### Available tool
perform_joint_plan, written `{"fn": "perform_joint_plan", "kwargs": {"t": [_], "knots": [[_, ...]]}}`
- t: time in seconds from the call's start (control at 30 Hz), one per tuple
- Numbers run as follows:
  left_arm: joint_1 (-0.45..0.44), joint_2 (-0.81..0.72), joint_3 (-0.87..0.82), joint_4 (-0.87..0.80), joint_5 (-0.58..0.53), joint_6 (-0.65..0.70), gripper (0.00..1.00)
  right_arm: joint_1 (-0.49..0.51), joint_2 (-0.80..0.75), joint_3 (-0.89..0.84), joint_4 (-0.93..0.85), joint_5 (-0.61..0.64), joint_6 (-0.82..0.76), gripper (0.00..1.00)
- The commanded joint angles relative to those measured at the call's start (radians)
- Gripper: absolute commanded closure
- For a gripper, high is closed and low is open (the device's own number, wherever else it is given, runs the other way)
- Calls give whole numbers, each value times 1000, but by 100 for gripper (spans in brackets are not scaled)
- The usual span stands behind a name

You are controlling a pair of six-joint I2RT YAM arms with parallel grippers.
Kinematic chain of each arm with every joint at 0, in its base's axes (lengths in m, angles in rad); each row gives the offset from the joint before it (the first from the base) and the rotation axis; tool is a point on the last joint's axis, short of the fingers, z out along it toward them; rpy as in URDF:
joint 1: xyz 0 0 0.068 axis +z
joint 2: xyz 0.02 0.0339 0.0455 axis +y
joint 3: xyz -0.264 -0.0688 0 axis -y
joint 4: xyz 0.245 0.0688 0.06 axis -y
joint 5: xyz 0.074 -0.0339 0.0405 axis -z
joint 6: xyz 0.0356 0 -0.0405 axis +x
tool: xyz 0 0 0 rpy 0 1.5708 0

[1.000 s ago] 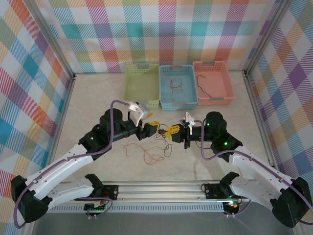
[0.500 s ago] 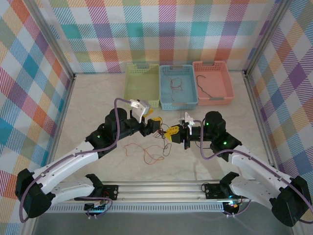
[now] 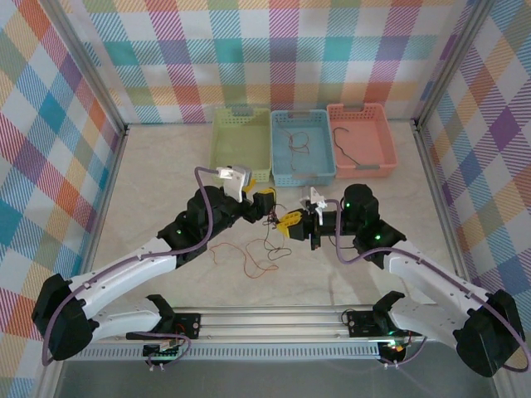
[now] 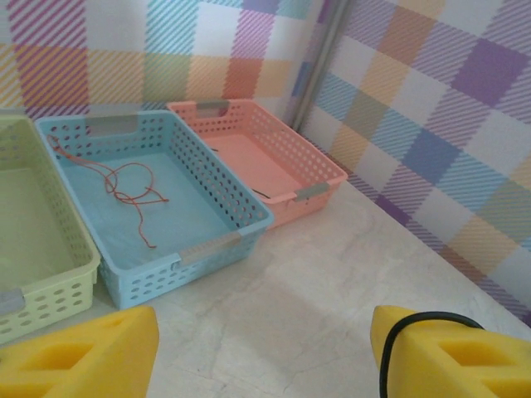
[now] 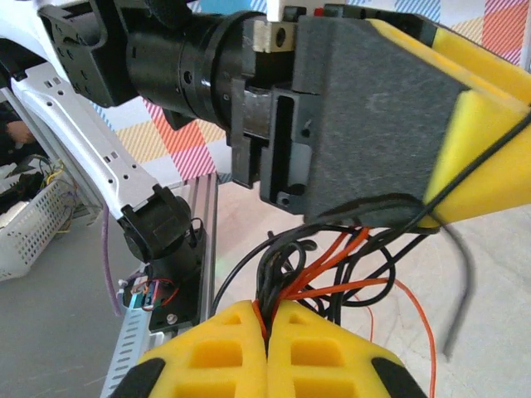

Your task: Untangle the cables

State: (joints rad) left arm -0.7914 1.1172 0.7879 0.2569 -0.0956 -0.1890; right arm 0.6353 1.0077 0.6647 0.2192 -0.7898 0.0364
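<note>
- Cables (image 3: 267, 245): a knot of red-orange, black and darker strands sits near the middle of the table, on the near side of the baskets and between the two arms. Part of it is lifted and the rest trails on the tabletop.
- One red-orange loop (image 3: 249, 264) spreads out from the knot toward the near edge. It lies flat but joins the bundle.
- The right gripper (image 5: 268, 332) has its yellow fingers pressed together on a bunch of red and black strands, which fan out just above the pads.
- The left gripper (image 4: 264, 348) stands with its fingers wide apart and clamps nothing. A black strand (image 4: 384, 365) is hooked over its right-hand finger, so it is caught on the claw rather than held.
- Done so far, by the look of it: the blue basket (image 3: 304, 177) at the far edge holds one red-orange cable (image 4: 124, 181), and the pink basket (image 3: 365, 172) beside it holds a black cable (image 3: 342, 143).
- The green basket (image 3: 241, 145), left of the blue one, looks bare.
- Left to do: several strands are wound together at the pinch point, so I judge the task partly done. The remaining knot needs pulling apart, each freed wire needs setting down, and the snagged black strand must first come off the open finger.
</note>
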Motion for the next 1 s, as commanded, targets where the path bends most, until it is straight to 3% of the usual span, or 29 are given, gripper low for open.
{"fn": "perform_joint_plan", "kwargs": {"t": [0.0,0.17,0.27,0.53,0.63,0.73,0.9,0.97], "knots": [[14,-4,6,132,-192,-70,32,17,2,20,-47,-149,-32,97],[35,-20,33,74,-216,-111,32,18,-9,12,-71,-131,-50,88],[41,-47,33,53,-205,-124,37,18,-18,8,-100,-45,-70,86],[82,-157,54,-45,-209,-172,75,16,-49,-62,-115,374,-63,78],[88,-165,67,-67,-168,-148,91,15,-49,-71,-90,348,-70,78],[90,-168,85,-105,-117,-107,100,15,-38,-44,-83,274,-70,72],[93,-170,133,-262,-128,-93,99,16,13,-8,-109,280,-62,61],[101,-180,130,-326,-161,-126,87,16,59,5,-99,299,-35,56]]}}
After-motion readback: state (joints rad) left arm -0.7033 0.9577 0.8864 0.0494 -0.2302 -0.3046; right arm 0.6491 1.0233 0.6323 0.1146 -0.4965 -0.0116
